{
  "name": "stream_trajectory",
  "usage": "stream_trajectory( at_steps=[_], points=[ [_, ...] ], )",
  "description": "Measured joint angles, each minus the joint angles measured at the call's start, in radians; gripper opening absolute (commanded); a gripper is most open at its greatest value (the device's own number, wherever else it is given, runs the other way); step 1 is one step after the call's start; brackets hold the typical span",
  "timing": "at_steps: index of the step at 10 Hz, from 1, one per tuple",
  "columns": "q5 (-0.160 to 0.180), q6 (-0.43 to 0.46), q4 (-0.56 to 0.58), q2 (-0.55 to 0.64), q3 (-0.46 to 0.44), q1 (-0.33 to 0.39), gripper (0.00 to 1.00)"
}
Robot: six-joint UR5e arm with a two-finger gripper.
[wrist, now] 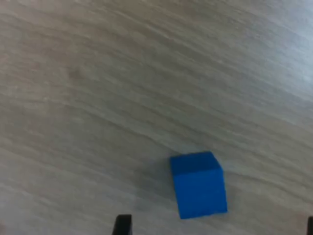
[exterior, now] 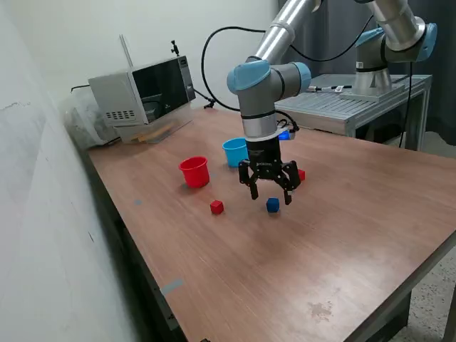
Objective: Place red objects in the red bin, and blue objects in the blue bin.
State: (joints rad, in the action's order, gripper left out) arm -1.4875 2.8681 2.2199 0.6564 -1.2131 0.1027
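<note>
Blue cube (wrist: 199,184), mid-table: wide-open, empty gripper (exterior: 270,194) poised above (pick step); next, lower, close, carry to blue cup (exterior: 234,152).

Blue cube (wrist: 199,185) sits on desk (wrist: 122,83), resting flat, slightly rotated against wood grain. Top face brighter blue, side face darker. Desk surface pale grey-brown wood laminate, grain running diagonally across frame, slightly blurred. Faint shadow on desk just beside cube. One dark claw fingertip (wrist: 122,225) pokes in at frame edge, apart from cube, not touching it. Another dark sliver at far corner (wrist: 310,226), too small to identify.
</note>
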Motion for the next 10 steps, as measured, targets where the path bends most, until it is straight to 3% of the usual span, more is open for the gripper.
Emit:
stream_trajectory(
  at_steps=[3, 4, 10],
  points=[
    [-0.008, -0.018, -0.002, -0.011, -0.007, 0.000, 1.00],
    [-0.010, -0.027, -0.003, -0.014, -0.008, 0.000, 0.00],
    [-0.055, -0.032, -0.005, -0.020, -0.005, 0.000, 0.00]
  ],
)
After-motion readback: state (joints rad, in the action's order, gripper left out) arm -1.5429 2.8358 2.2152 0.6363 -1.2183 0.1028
